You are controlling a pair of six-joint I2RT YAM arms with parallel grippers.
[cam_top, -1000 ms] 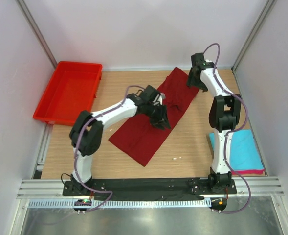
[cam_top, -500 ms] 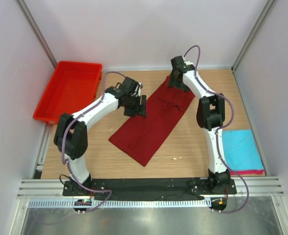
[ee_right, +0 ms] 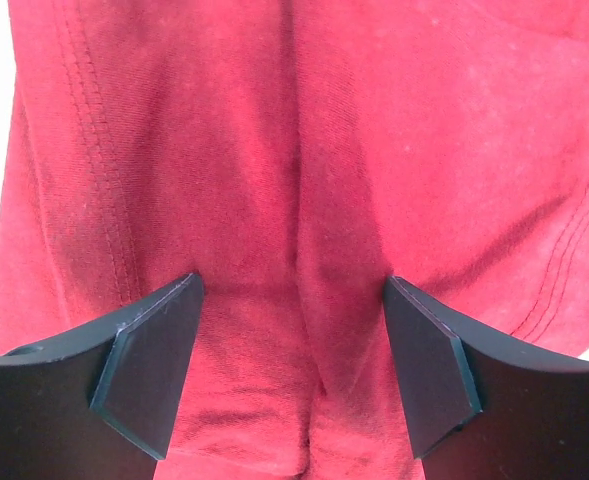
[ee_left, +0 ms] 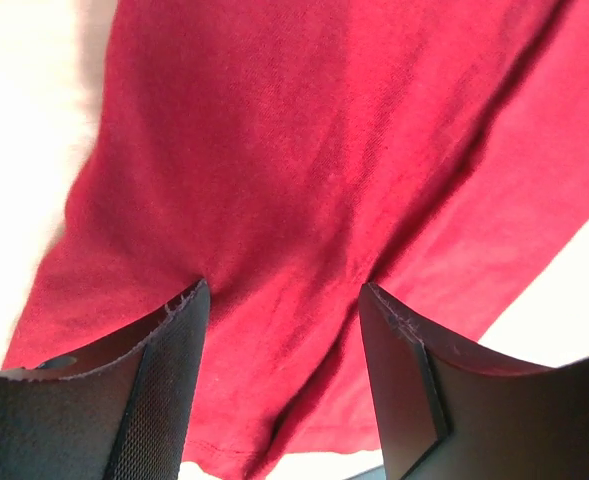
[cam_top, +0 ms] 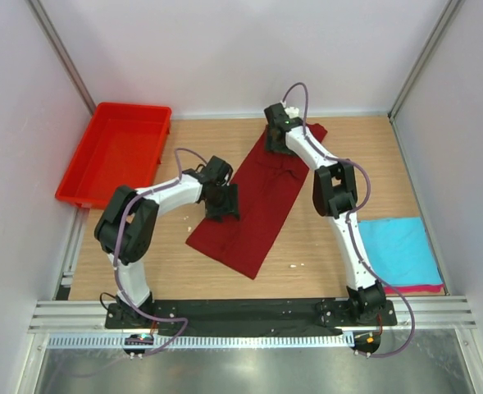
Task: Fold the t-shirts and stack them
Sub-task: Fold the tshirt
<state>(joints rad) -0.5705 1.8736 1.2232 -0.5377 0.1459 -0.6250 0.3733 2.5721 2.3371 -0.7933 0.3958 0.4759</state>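
The dark maroon t-shirt (cam_top: pixel 262 201) lies as a long narrow strip running diagonally across the table's middle. My left gripper (cam_top: pixel 222 203) stands open over the strip's left edge; in the left wrist view the fingers (ee_left: pixel 169 385) press down on either side of a soft crease in the maroon t-shirt (ee_left: pixel 304 170). My right gripper (cam_top: pixel 276 139) is open at the strip's far end, and its fingers (ee_right: pixel 154 365) straddle a raised fold of the maroon t-shirt (ee_right: pixel 304 150). A folded turquoise t-shirt (cam_top: pixel 397 249) rests on a pink t-shirt (cam_top: pixel 426 289) at the near right.
A bright red plastic tray (cam_top: pixel 114 152) sits at the far left, partly off the wooden table (cam_top: pixel 348 164). White walls with metal posts close in the back and both sides. A small white speck (cam_top: pixel 297 265) lies near the front.
Both grippers moved left. The left one left the shirt's middle, opened wider, and now sits at its left edge. The shirt is still a long strip, but its far end has swung left.
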